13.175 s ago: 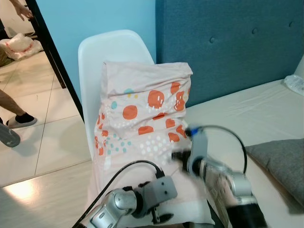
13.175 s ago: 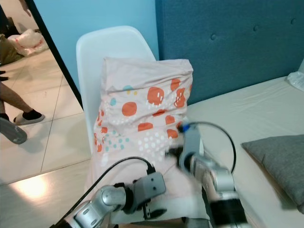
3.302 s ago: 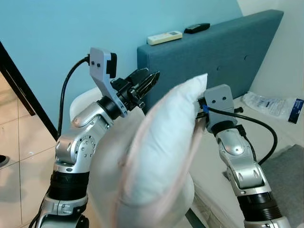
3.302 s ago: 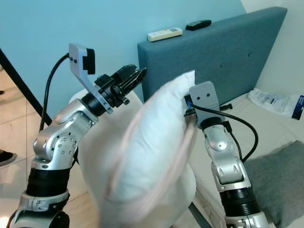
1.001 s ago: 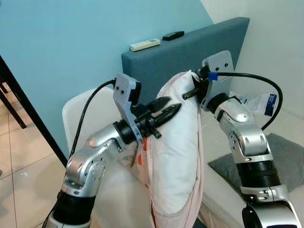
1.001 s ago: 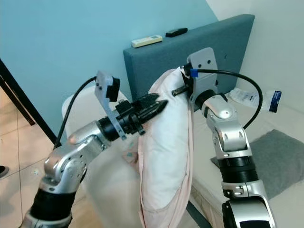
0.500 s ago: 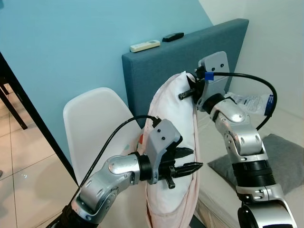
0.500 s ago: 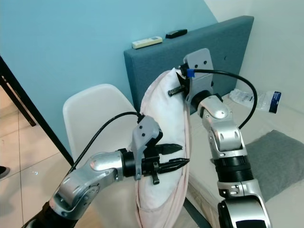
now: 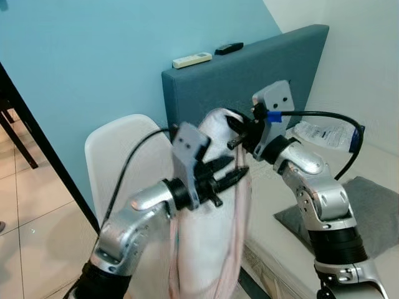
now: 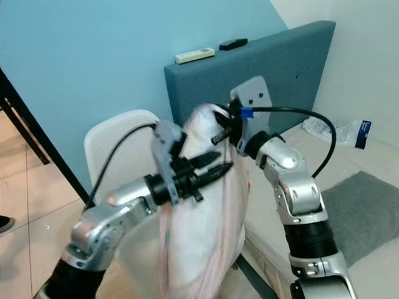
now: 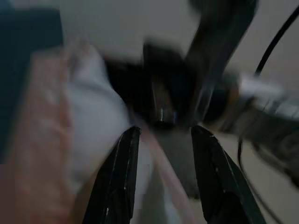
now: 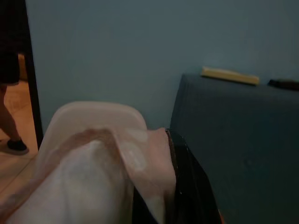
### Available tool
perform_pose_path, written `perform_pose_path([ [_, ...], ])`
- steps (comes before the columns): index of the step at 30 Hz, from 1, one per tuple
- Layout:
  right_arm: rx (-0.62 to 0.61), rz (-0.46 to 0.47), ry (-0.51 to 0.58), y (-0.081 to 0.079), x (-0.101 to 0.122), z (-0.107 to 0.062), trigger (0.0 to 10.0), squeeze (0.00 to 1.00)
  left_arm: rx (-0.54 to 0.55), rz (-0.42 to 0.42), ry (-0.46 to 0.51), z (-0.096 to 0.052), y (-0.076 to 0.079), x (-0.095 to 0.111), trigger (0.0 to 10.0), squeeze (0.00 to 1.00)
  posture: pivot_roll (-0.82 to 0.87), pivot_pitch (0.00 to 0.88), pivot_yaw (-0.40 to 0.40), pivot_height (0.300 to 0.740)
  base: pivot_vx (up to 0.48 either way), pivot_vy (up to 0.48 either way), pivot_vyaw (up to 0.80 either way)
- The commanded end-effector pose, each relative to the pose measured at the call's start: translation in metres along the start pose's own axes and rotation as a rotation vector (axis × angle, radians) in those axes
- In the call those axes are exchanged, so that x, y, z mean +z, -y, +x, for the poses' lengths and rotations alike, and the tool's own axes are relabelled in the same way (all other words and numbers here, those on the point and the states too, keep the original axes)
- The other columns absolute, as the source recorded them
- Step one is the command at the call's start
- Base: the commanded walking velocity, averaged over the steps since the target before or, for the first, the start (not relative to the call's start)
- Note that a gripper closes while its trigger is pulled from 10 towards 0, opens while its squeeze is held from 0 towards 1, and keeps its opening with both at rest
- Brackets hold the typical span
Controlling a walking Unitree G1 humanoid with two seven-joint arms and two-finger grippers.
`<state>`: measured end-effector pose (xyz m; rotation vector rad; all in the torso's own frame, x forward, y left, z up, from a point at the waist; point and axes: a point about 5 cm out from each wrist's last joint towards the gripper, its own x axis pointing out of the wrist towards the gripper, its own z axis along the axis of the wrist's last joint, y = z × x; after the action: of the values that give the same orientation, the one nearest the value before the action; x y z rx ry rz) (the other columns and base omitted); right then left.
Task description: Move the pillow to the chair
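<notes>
Since half a second earlier, we noted our left tool had risen from low on the pillow to its upper side, fingers parted and empty. We observed the pillow hanging upright before the white chair, its top corner pinched by our right tool. Behind stood the blue headboard bearing two remotes.

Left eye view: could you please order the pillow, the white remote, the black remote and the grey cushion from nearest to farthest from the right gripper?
1. Pillow: clamped in the right gripper.
2. White remote: on the headboard top, above.
3. Black remote: beside it; too close to call.
4. Grey cushion: on the bed, robot's right.
</notes>
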<state>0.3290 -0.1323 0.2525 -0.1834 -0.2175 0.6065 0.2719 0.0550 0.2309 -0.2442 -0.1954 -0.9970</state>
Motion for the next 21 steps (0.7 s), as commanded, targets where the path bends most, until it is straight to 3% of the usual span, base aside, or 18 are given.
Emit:
perform_pose_path([
  [1, 0.020, 0.008, 0.021, -0.004, 0.005, -0.002, 0.0, 0.00, -0.016, 0.013, 0.014, -0.005, -0.004, 0.009, 10.0, 0.00, -0.04, 0.008, 0.012, 0.740, 0.000, 0.000, 0.00],
  [9, -0.020, 0.018, 0.015, 0.003, 0.004, -0.008, 0.0, 0.00, 0.001, 0.056, -0.020, -0.019, -0.014, 0.014, 10.0, 0.00, -0.04, 0.009, 0.015, 0.740, 0.000, 0.000, 0.00],
  [16, -0.086, 0.054, 0.059, 0.012, 0.012, -0.006, 0.0, 0.00, -0.090, 0.009, -0.046, -0.018, 0.003, 0.006, 10.0, 0.00, -0.04, 0.004, 0.014, 0.740, 0.000, 0.000, 0.00],
  [21, -0.086, 0.084, 0.099, 0.014, 0.021, -0.004, 0.0, 0.00, -0.118, 0.025, -0.103, -0.016, 0.009, -0.007, 10.0, 0.00, -0.04, 0.000, 0.013, 0.740, 0.000, 0.000, 0.00],
])
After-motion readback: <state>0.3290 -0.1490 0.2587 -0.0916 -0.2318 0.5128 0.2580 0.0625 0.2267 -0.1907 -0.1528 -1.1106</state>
